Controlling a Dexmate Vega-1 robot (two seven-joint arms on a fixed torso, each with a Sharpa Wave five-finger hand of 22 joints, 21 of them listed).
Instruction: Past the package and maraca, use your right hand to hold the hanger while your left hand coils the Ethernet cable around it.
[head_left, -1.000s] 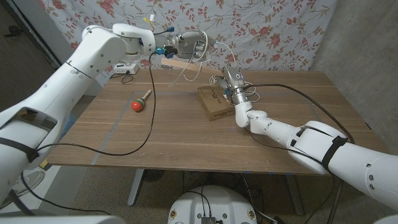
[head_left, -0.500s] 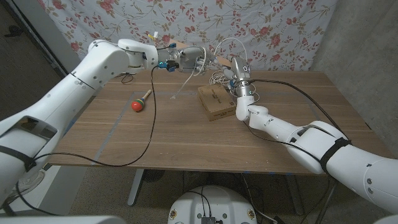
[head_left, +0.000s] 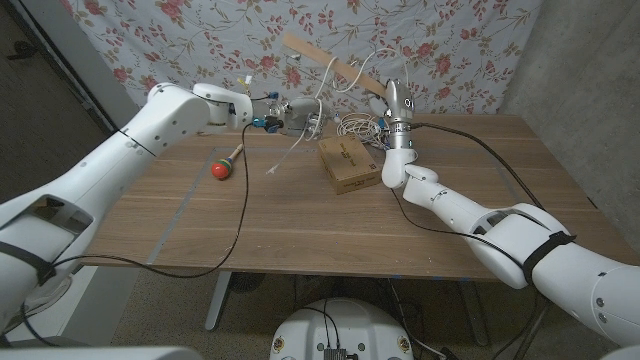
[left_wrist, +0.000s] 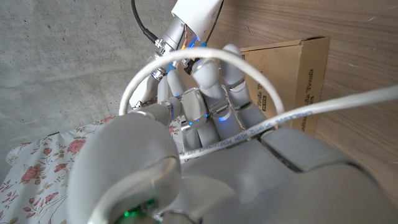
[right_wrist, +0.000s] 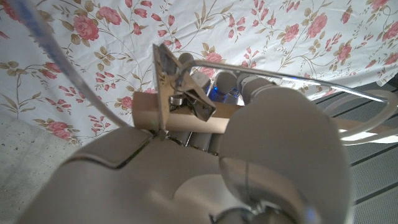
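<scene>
My right hand (head_left: 395, 102) holds the wooden hanger (head_left: 330, 62) up in the air past the package, its bar slanting up to the left. The right wrist view shows the hanger's bar (right_wrist: 180, 118) and a metal clip (right_wrist: 186, 99) against my right hand (right_wrist: 261, 149). My left hand (head_left: 300, 113) grips the white Ethernet cable (head_left: 290, 150), which runs across the hand (left_wrist: 205, 143) as a loop (left_wrist: 161, 68). More cable lies bunched (head_left: 360, 126) on the table under the hanger. The cardboard package (head_left: 347, 163) and the red maraca (head_left: 224, 165) lie nearer me.
The wooden table (head_left: 300, 220) backs onto a floral cloth wall (head_left: 450, 50). A black cable (head_left: 240, 190) hangs from my left arm across the table's left half. Another black cable (head_left: 470, 145) trails along my right arm. A white box (head_left: 200, 108) sits at the far left edge.
My right hand has risen from just above the package, lifting the hanger high and tilting it. My left hand has dropped lower, with the white cable trailing from it.
</scene>
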